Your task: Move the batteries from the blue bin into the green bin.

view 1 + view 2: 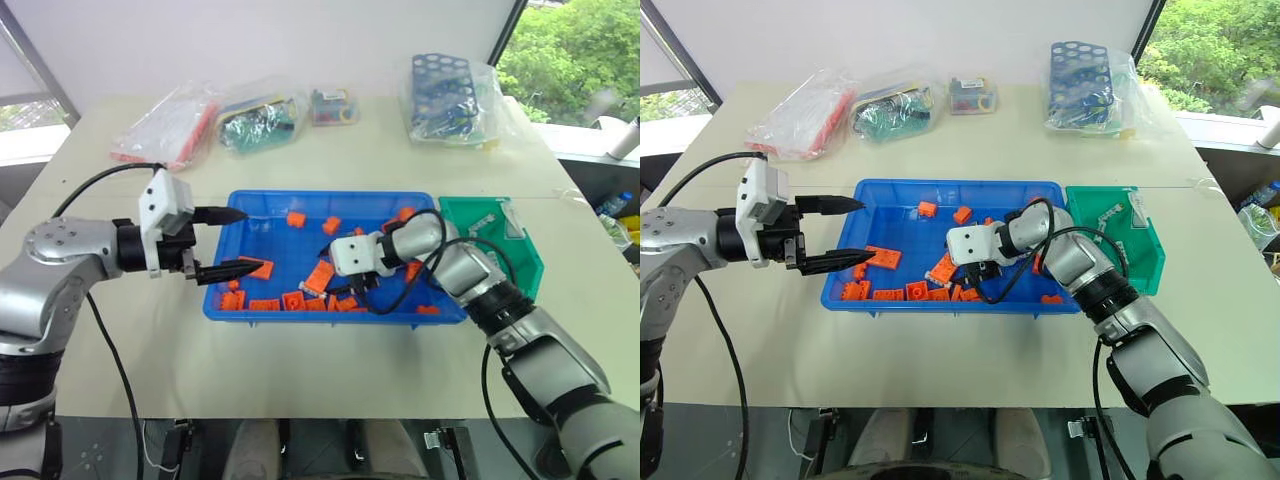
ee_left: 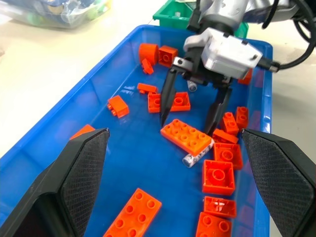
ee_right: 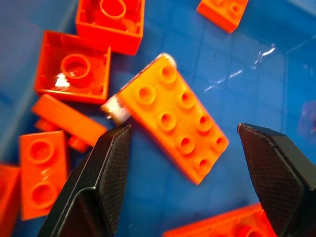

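The blue bin [image 1: 262, 205] sits mid-table, scattered with orange bricks. At least two batteries lie in it, one with its end tucked against a long orange brick [image 2: 188, 136]; the same battery [image 3: 116, 109] peeks from under that brick in the right wrist view. My right gripper [image 2: 186, 127] is open and points down into the bin, its fingers astride that brick with nothing held. At the bin's left end, just above the rim, my left gripper [image 1: 250, 240] hovers open and empty. The green bin [image 1: 522, 262] touches the blue bin's right end, with small pale items inside.
Orange bricks [image 1: 262, 268] crowd the blue bin's front and middle. Clear bags of parts [image 1: 165, 125], [image 1: 262, 112] and a bag with a perforated blue rack [image 1: 450, 88] lie along the table's far side. Bare table runs in front of the bins.
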You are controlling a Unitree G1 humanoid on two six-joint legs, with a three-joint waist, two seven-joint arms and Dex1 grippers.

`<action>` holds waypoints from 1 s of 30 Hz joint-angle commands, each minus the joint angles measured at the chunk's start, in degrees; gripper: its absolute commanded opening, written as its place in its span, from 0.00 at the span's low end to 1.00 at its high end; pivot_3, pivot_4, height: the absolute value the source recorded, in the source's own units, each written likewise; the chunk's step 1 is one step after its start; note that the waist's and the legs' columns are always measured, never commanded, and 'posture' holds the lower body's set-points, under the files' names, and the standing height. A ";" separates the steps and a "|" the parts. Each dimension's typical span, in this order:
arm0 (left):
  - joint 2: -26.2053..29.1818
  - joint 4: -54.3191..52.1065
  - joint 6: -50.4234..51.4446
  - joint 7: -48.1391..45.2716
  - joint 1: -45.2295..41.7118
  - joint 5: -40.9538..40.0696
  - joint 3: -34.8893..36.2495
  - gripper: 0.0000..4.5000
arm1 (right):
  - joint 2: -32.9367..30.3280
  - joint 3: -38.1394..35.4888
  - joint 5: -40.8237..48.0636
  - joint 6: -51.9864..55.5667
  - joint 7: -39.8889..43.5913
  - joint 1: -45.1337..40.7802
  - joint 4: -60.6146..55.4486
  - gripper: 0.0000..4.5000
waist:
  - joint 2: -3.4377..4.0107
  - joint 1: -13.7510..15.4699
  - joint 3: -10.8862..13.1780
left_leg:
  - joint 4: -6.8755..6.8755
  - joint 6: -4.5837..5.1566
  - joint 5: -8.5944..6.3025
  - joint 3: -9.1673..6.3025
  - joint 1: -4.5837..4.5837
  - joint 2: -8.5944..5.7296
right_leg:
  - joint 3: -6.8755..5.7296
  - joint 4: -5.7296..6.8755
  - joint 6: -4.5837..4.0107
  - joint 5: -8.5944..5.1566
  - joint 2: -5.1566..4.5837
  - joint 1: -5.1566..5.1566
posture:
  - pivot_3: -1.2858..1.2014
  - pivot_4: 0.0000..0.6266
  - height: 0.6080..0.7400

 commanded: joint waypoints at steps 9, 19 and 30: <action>0.55 -0.50 -1.22 0.57 -2.08 0.03 1.29 1.00 | 6.05 -3.51 -0.65 0.38 -3.51 -2.32 3.79 0.24 | 0.00 -0.01 0.00 | -0.02 -0.02 0.01 0.00 0.02 0.02 | 0.00 0.01 0.00 0.00 0.01 0.01 | 0.52 0.24 1.00; 0.00 -0.11 -1.78 0.78 -2.48 0.36 0.65 1.00 | 10.03 -7.22 -1.66 7.79 -11.19 -3.61 1.47 0.16 | 0.00 -0.05 0.00 | -0.03 -0.04 0.02 -0.02 0.02 0.01 | 0.00 0.03 -0.01 0.00 0.00 0.01 | 0.52 0.24 1.00; -1.36 0.70 -2.74 0.28 -3.21 0.85 -0.68 1.00 | 9.24 -13.11 5.87 30.56 -8.25 -3.00 -11.15 0.60 | 0.00 -0.01 0.00 | -0.04 -0.04 0.02 -0.02 0.01 0.02 | 0.00 0.04 -0.01 0.00 0.00 0.00 | 0.52 0.24 1.00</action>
